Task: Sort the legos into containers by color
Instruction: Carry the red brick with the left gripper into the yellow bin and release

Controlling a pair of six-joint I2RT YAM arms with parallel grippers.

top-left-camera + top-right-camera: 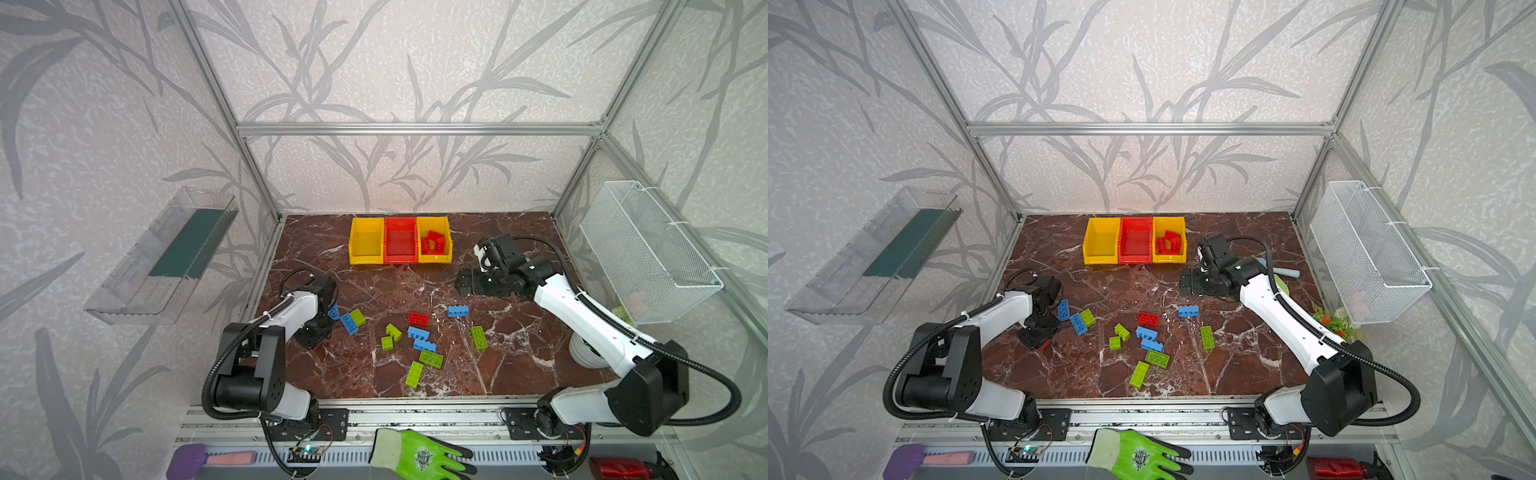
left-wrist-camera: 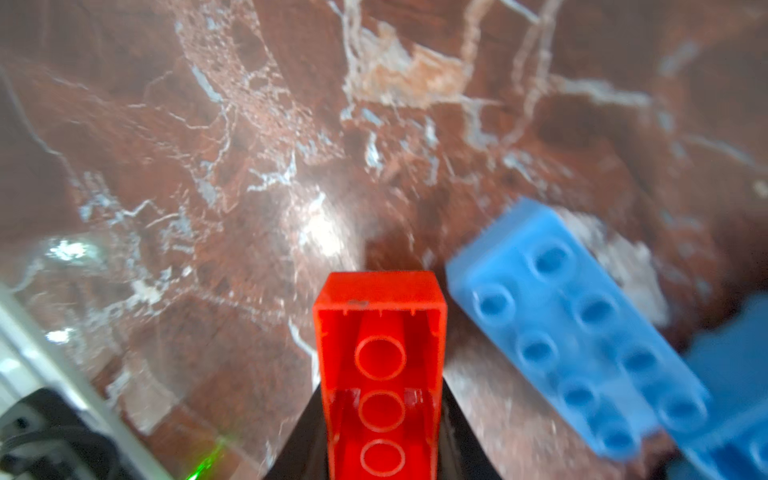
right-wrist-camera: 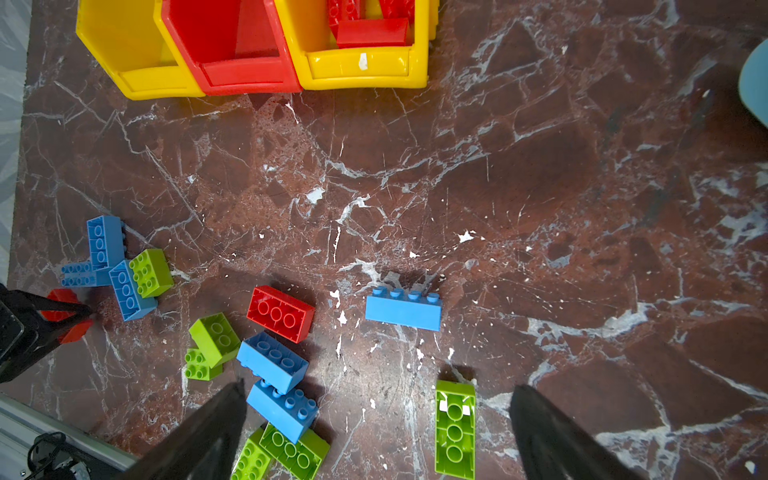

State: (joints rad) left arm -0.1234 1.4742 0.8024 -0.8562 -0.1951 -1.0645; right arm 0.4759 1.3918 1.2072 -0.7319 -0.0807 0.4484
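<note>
Containers (image 1: 400,259), three open plastic bins joined in a row, yellow, red, yellow, stand at twelve o'clock on the brown marble tabletop (image 1: 519,353); the right yellow bin (image 1: 434,258) holds a heap of red studded bricks (image 1: 435,242). Right gripper (image 3: 376,386) hovers at two o'clock, jaws spread wide above the table. Left gripper (image 2: 380,386), at eight o'clock, is clamped on one red brick (image 2: 380,307), hollow underside facing its wrist camera. Loose blue, lime-green and red legos (image 1: 418,332) lie from centre toward six o'clock.

Leaf-print walls (image 1: 374,62), marble tabletop (image 1: 374,286) (red-brown)
</note>
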